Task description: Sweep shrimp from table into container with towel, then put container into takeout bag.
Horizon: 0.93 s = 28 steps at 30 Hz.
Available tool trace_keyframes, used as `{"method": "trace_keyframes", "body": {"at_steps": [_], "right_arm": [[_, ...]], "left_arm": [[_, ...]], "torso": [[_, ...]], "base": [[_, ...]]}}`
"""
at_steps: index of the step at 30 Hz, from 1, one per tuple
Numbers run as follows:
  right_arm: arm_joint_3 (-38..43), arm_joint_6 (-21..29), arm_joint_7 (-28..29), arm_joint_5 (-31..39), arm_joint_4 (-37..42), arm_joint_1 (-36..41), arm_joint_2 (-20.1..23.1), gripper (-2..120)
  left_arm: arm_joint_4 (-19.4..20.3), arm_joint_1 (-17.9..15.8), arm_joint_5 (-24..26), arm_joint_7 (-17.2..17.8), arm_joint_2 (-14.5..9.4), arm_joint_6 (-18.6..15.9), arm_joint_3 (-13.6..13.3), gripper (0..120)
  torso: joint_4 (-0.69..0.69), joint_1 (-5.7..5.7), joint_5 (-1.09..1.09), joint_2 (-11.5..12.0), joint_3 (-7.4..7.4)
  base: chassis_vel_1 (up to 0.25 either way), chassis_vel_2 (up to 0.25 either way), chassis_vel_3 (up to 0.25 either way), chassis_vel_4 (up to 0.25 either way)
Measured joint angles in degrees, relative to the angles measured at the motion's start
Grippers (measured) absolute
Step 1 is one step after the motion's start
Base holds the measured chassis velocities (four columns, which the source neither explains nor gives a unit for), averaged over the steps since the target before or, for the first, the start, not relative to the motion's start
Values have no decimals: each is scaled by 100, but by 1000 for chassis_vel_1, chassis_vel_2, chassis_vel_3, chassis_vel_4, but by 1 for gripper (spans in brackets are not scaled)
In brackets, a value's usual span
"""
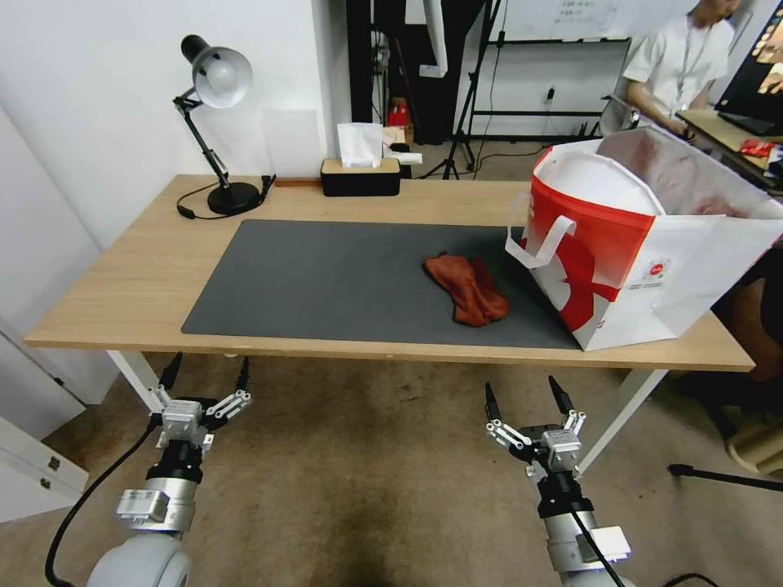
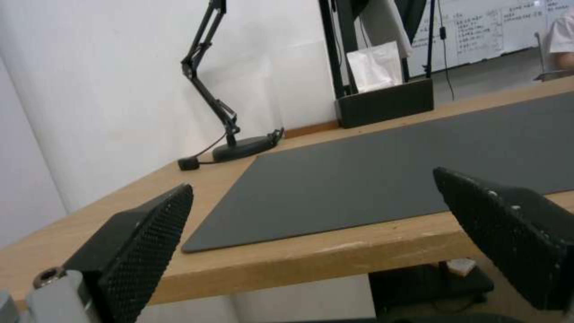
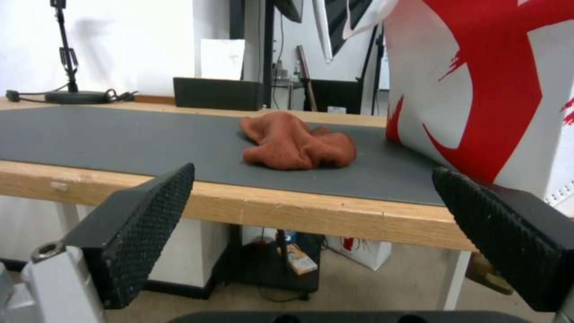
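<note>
The rust-red towel [image 1: 469,287] [image 3: 296,143] lies crumpled on the dark grey mat [image 1: 326,277] of the table [image 1: 139,277], right of centre. Just right of it stands the takeout bag [image 1: 620,244] [image 3: 478,80], red front facing me and top open. Inside its mouth shows the round white container [image 1: 599,183]. The shrimp are hidden. My left gripper [image 1: 208,367] [image 2: 312,181] is open in front of the table's front edge at the left. Also in front of that edge, my right gripper [image 1: 522,391] [image 3: 314,170] is open, in front of the towel. Neither holds anything.
A black desk lamp [image 1: 216,122] [image 2: 227,130] stands at the table's back left corner, and a black tissue box [image 1: 360,167] [image 2: 383,96] at the back middle. White table legs [image 1: 134,379] stand near each gripper. Carpeted floor lies below the arms.
</note>
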<state>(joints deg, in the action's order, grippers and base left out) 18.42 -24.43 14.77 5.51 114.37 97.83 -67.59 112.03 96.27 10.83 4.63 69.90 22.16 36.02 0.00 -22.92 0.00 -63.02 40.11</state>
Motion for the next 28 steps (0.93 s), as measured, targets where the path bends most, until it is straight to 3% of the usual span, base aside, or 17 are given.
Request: {"method": "trace_keyframes", "body": {"at_steps": [28], "right_arm": [[-13,-22,-4,-43,-22,8,-1,100]], "left_arm": [[-6,52,-12,0,22,38,10,100]], "torso": [[0,0,0,0,0]], "base": [[0,0,0,0]]}}
